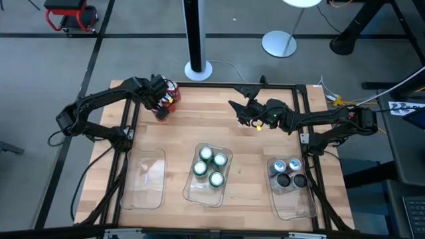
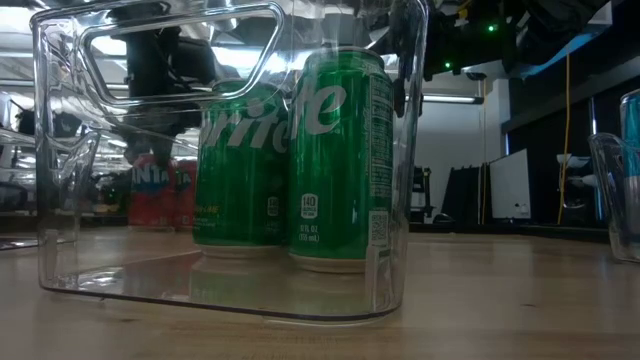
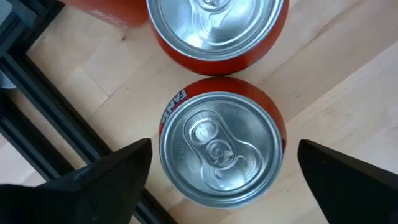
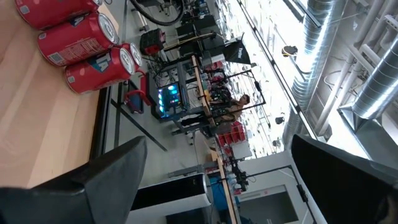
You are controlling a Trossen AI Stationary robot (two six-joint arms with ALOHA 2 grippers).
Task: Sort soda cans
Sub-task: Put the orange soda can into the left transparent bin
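Red soda cans (image 1: 171,93) stand upright at the table's far left, also seen in the right wrist view (image 4: 81,43) and the low view (image 2: 160,190). My left gripper (image 1: 161,106) points down over them, open. Its fingers stand on either side of one red can (image 3: 221,149) with a gap on each side, and a second red can (image 3: 217,25) stands just beyond. Several green cans (image 1: 210,166) stand in the middle tray. Silver-blue and dark cans (image 1: 289,172) stand in the right tray. My right gripper (image 1: 240,109) hovers level over the far middle, open, with nothing between its fingers.
Three clear plastic trays sit along the near side: left tray (image 1: 146,192), middle tray (image 1: 192,192), right tray (image 1: 299,206). A black frame rail (image 3: 37,112) runs close beside the red cans. Bare wood lies between the trays and the far edge.
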